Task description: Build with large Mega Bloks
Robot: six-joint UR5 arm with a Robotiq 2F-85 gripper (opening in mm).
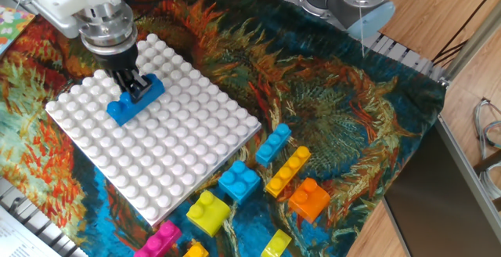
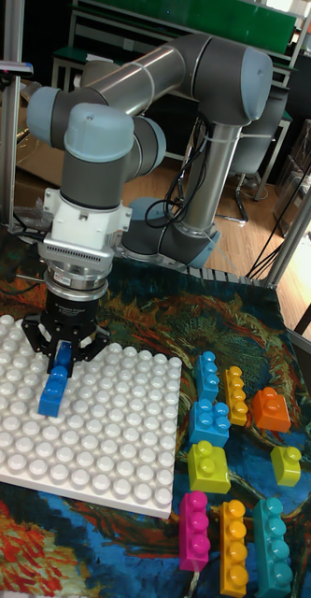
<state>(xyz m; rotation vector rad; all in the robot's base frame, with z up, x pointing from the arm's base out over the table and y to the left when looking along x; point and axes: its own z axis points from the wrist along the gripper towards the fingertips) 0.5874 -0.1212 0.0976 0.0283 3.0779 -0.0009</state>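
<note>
Gripper (image 1: 133, 85) (image 2: 62, 358) is clamped narrow on a dark blue brick (image 1: 135, 99) (image 2: 54, 382), fingers pinching its upper end. Brick is over the white studded baseplate (image 1: 180, 151) (image 2: 118, 439), near the plate's far-left corner; can't tell if it's pressed fully onto the studs or not touching them at all.

No readable brand or writing on arm, bricks or plate.

Loose bricks lie on the cloth just off the plate's right edge: light blue long brick (image 1: 272, 143) (image 2: 206, 372), yellow-orange long brick (image 1: 287, 170) (image 2: 234, 393), orange brick (image 1: 310, 198) (image 2: 268, 408), light blue short brick (image 1: 239, 182) (image 2: 208, 420), lime-yellow brick (image 1: 207, 211) (image 2: 207, 465), pink brick (image 1: 159, 240) (image 2: 193, 529). Tall view also shows a teal brick (image 2: 272, 546).

Surface: table w/ bright printed cloth (image 1: 329, 108) (image 2: 136, 299), orange/blue swirls. Wood floor (image 1: 438, 6) beyond; dark shelving and a chair behind the arm.
</note>
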